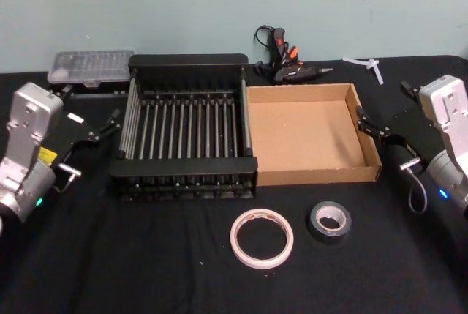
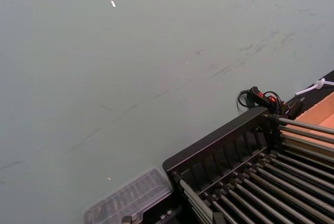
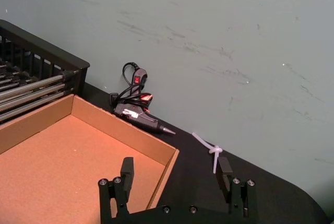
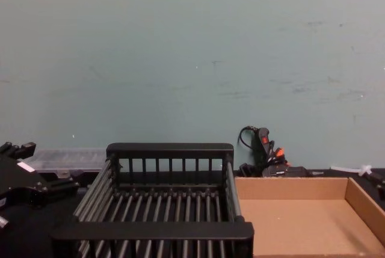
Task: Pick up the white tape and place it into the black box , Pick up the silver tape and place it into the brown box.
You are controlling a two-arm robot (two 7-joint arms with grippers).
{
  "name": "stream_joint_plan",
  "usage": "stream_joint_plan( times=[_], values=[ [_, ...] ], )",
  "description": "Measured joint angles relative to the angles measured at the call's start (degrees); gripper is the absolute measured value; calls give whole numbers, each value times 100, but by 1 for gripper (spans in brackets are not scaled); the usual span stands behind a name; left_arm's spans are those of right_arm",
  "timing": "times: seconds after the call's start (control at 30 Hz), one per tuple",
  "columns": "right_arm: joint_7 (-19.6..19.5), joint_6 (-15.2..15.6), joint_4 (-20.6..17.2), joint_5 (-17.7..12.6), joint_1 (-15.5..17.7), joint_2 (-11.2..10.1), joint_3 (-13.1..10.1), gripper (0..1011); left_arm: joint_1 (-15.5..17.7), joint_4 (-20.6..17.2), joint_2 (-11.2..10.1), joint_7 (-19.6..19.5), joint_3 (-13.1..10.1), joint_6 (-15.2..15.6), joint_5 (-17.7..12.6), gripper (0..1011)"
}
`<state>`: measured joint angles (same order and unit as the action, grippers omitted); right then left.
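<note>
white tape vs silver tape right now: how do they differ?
The wide, thin whitish ring of white tape spans more table than the small dull grey-silver roll of silver tape, and its band is much thinner than the silver roll's thick one. The white ring lies in front of the seam between the boxes; the silver roll lies in front of the cardboard one. Both lie flat on the black cloth, ungripped and outside either box.

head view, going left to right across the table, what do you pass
left gripper → black box → white tape → silver tape → right gripper. The brown box sits beside the black box, behind the two tapes.
</note>
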<state>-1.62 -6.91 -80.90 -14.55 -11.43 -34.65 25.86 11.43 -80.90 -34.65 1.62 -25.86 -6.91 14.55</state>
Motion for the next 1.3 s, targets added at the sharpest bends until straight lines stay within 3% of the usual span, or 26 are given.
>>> stream_joint_plan(
  times=[0.33,0.83,1.1,1.3],
  values=[
    [4,0,0,1,2,3,-4,1002,0,0,0,0,0,0,0,1001],
    [215,-19,-121,-9,156,90,-279,1002,0,0,0,0,0,0,0,1001],
    [305,80,-416,-129,360,84,-479,1002,0,0,0,0,0,0,0,1001],
    [409,306,-852,-294,646,29,-671,1002,0,0,0,0,0,0,0,1001]
  ],
)
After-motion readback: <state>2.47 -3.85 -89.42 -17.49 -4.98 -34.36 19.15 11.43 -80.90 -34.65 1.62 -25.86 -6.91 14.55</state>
